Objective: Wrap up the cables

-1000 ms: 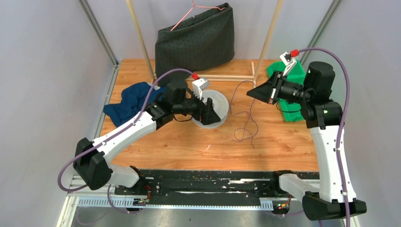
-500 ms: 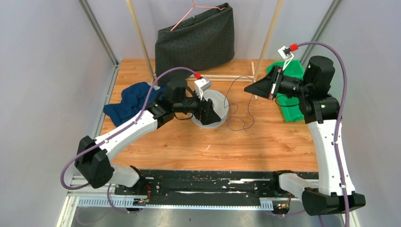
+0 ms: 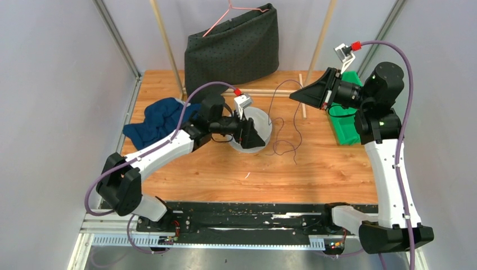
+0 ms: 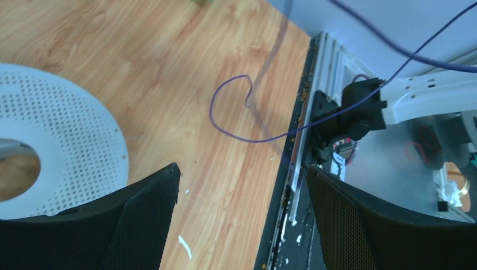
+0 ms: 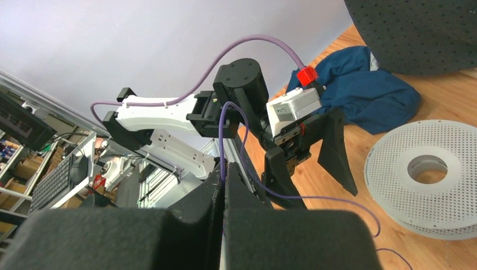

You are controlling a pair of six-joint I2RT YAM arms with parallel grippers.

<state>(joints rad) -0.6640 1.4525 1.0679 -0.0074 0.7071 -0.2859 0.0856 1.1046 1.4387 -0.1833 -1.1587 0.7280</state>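
Note:
The cable [image 3: 279,151] is a thin dark-purple wire. It hangs from my right gripper [image 3: 292,95] and falls in loose loops on the wooden table just right of the grey-white perforated spool [image 3: 262,125]. My right gripper [image 5: 223,181] is raised above the table and shut on the cable [image 5: 221,140], which runs up out of its closed jaws. My left gripper [image 3: 249,135] stands open at the spool's near-left side, with a loop of the cable beyond its fingers [image 4: 143,225]. In the left wrist view a cable loop [image 4: 225,121] lies ahead and the spool [image 4: 73,146] is to the left.
A blue cloth [image 3: 157,121] is heaped at the table's left. A dark dotted bag [image 3: 233,48] on a pink hanger [image 3: 233,10] hangs from a wooden frame at the back. A green object [image 3: 344,121] sits under the right arm. The black base rail [image 3: 247,216] runs along the near edge.
My right gripper has risen and moved back with the cable, drawing the loops up and toward the spool. The left arm has shifted slightly right, still open.

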